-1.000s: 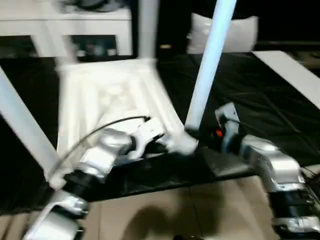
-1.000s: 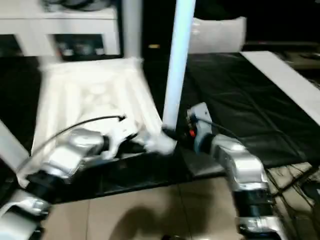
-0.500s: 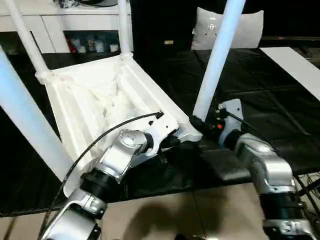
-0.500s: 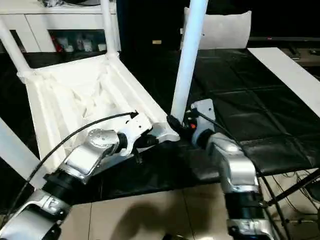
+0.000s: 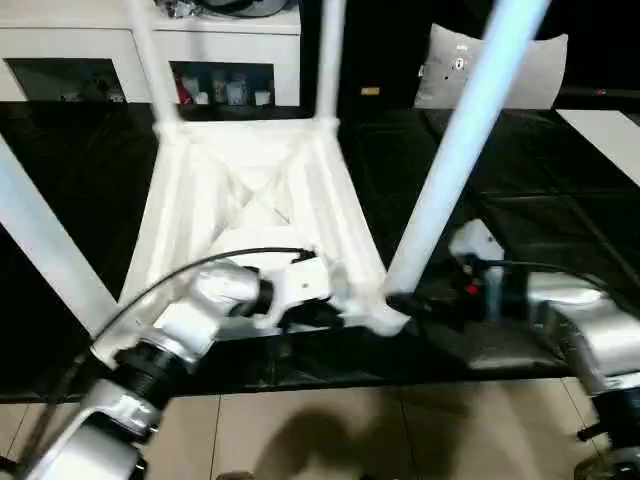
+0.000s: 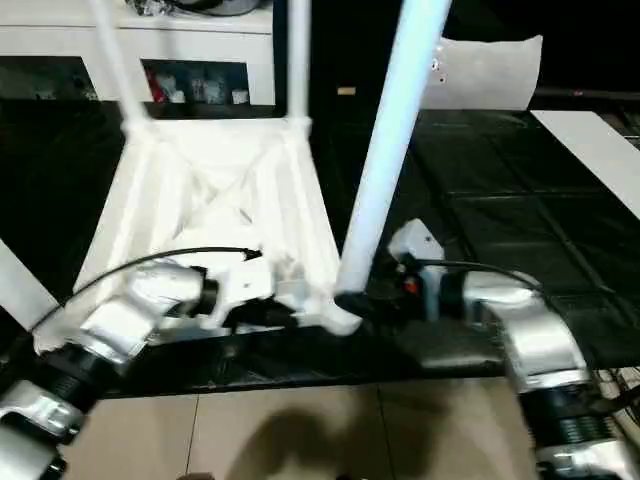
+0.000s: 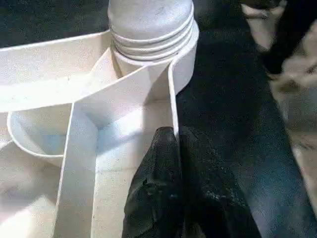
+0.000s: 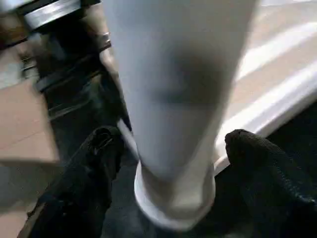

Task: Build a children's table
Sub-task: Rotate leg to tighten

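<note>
The children's table lies upside down on the black work table, its white ribbed tabletop (image 5: 250,190) facing up. Legs stand in its corner sockets: one at the near right corner (image 5: 455,160), one at the near left (image 5: 45,240), two at the back (image 5: 150,60). My left gripper (image 7: 171,136) is shut on a thin rib of the tabletop, just beside the near right socket (image 7: 151,29). At the foot of that leg (image 8: 173,99) my right gripper (image 8: 173,141) is open. One black finger (image 8: 99,148) stands on each side, with a gap to the leg.
A white cabinet (image 5: 100,50) with glass doors stands behind the work table. A white cushion (image 5: 530,70) sits at the back right and a white board (image 5: 610,130) lies at the far right. The table's front edge (image 5: 330,385) drops to a tiled floor (image 5: 300,430).
My right gripper's fingers have spread away from the foot of the leg. The left gripper keeps its grip on the rib. The head camera has shifted.
</note>
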